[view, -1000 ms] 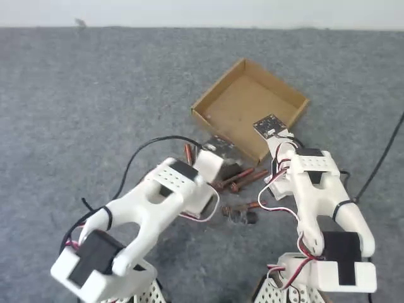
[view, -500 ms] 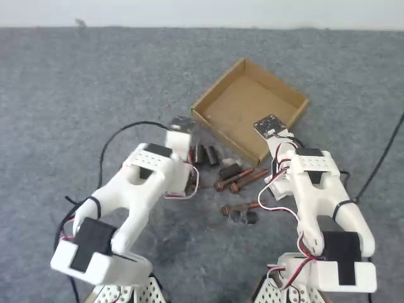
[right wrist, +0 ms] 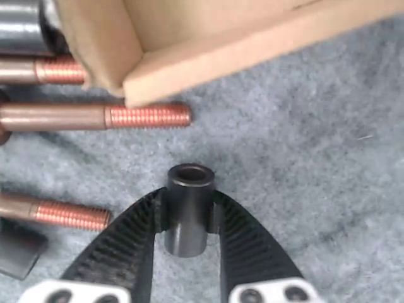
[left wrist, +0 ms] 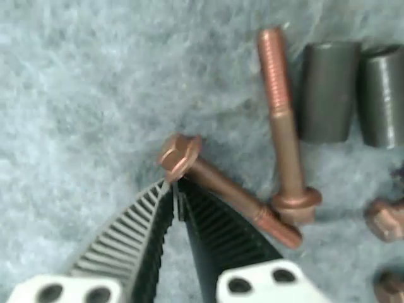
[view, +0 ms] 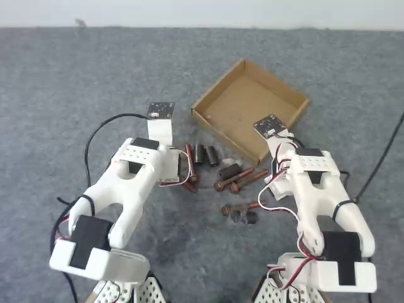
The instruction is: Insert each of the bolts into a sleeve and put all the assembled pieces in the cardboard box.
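Looking down, the high view puts the cardboard box point(view: 247, 107) upper centre-right, with bolts point(view: 235, 180) and sleeves point(view: 205, 153) strewn just below it.

Left wrist view: the left gripper point(left wrist: 175, 189), jaws together on nothing, has its tips at the slanted bolt point(left wrist: 218, 183), hex head centre, shaft running lower right.

Right wrist view: the right gripper point(right wrist: 189, 201) clamps the held sleeve point(right wrist: 188, 218), bore facing the top edge, below the box's corner.

Cardboard box point(right wrist: 252, 50) wall near sleeve point(right wrist: 188, 208)

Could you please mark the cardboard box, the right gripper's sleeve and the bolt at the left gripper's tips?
cardboard box point(view: 243, 110): high view, bare floor.
sleeve point(right wrist: 187, 218): right wrist view, side wall.
bolt point(left wrist: 221, 184): left wrist view, shank.
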You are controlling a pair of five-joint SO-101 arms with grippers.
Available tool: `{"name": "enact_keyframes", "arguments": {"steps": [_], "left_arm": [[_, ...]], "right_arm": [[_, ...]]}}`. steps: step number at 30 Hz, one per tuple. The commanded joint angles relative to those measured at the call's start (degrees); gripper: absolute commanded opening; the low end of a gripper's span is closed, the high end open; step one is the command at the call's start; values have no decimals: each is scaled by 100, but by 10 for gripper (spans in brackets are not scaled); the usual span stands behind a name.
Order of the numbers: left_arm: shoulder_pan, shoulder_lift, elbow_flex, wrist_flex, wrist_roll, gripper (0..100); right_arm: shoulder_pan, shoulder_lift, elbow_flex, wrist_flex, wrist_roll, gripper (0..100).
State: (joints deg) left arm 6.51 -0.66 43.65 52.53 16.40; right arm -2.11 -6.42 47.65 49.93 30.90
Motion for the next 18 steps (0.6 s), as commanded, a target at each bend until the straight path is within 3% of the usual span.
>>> {"name": "enact_keyframes", "arguments": {"steps": [1, 4, 7, 18], "left_arm": [[-35, -53, -426, 123, 53, 13], [132, -176, -593, 695, 264, 49], [334, -440, -462, 712, 510, 109], [62, -369, -13, -237, 668, 143]], "right_arm": [[171, -251, 0, -92, -53, 6], [171, -251, 0, -101, -53, 6], [163, -251, 0, -110, -53, 6], [154, -251, 0, -110, -53, 6]]}}
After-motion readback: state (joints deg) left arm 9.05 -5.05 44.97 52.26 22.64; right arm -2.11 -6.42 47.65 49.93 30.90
